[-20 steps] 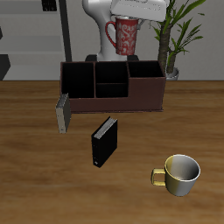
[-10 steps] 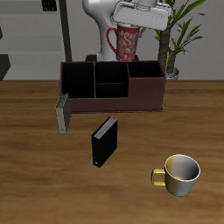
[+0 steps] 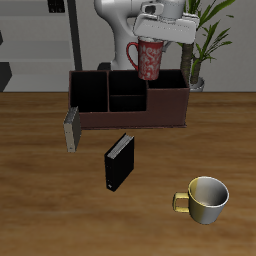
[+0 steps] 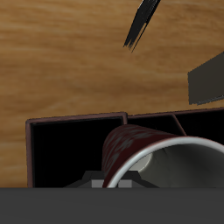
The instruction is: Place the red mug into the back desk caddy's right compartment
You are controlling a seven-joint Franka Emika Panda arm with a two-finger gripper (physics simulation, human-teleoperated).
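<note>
The red mug [image 3: 150, 60] with pale speckles hangs tilted in the air, its handle [image 3: 131, 54] pointing sideways. My gripper [image 3: 154, 40] is shut on its rim from above. The mug hovers just over the back edge of the back desk caddy [image 3: 128, 118], a long dark brown box with black dividers. It is above the boundary between the middle cells and the wide right compartment [image 3: 166, 84]. In the wrist view the red mug [image 4: 131, 147] shows its grey inside, with the caddy's black compartments [image 4: 66, 153] directly below it.
A grey book stands on the table by the caddy's end away from the mug. A small black book-like box [image 3: 118, 162] stands in front of the caddy. A yellowish-cream mug [image 3: 207, 198] sits near the table's front edge. A potted plant [image 3: 203, 40] stands behind the caddy.
The gripper has carried the red mug lower and sideways, away from the grey book, and closer to the caddy's top. The mug is now more tilted.
</note>
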